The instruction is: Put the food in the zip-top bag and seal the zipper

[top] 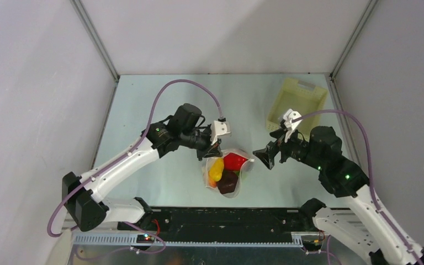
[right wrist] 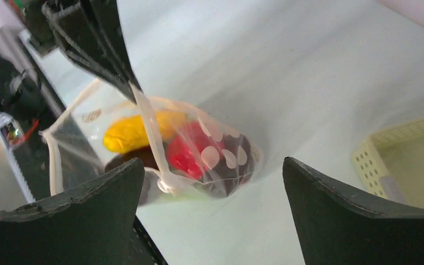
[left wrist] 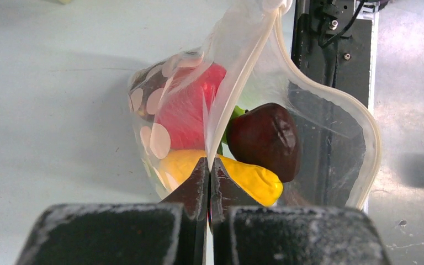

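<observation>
Where the two arms reach in from the near edge, the pale bench carries everything. The left arm bends inward from the left and the right arm from the right, their tips facing each other across the middle.

A pale yellow perforated basket sits at the far right corner, well apart from the rest.

The bag lies on the bench between the two tips, near the black rail at the near edge. It is clear and crinkly, with white dots on one face. Its mouth gapes in a wide loop.

The left end effector is at the bag's far left edge. In the wrist view its fingers are pressed together on the bag's mouth strip, lifting that edge. The right end effector hangs just right of the bag, apart from it, its fingers spread wide with nothing between them.

The food is inside the bag: a red piece farthest back, a yellow one to its left and a maroon one nearest the rail. A sliver of green shows behind the maroon one.

The zipper runs as a whitish strip up from the closed fingers. It is unsealed around the gaping mouth.
</observation>
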You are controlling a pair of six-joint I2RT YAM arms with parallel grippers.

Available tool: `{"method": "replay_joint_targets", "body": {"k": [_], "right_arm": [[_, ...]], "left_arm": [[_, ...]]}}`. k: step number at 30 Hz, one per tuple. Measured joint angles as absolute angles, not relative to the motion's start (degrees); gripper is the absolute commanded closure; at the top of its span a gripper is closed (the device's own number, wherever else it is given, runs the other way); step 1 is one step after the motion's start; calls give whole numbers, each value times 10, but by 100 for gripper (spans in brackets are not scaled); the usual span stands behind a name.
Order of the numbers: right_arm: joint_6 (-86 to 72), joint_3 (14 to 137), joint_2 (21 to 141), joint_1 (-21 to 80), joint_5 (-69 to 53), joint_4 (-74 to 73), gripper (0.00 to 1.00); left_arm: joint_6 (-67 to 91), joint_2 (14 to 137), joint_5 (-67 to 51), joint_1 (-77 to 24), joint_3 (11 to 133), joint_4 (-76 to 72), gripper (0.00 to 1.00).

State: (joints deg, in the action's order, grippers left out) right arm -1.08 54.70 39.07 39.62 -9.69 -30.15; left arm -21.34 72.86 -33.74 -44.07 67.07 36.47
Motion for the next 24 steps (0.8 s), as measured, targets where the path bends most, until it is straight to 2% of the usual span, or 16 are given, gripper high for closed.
{"method": "replay_joint_targets", "body": {"k": [5,8,14,24], "right_arm": [[130,510,408,199,-367,-301,7],[204,500,431,119,-506,-304,9],[369,499,457,108,-638,-373,10],[495,482,527,110,-716,-408,13]], "left_arm": [[-226,735,-342,-441,671,376,100],[-231,737,-345,-439,671,379,100],[-237,742,-350,-433,672,381,100],[-245,751,-352,-430,677,391,100]]}}
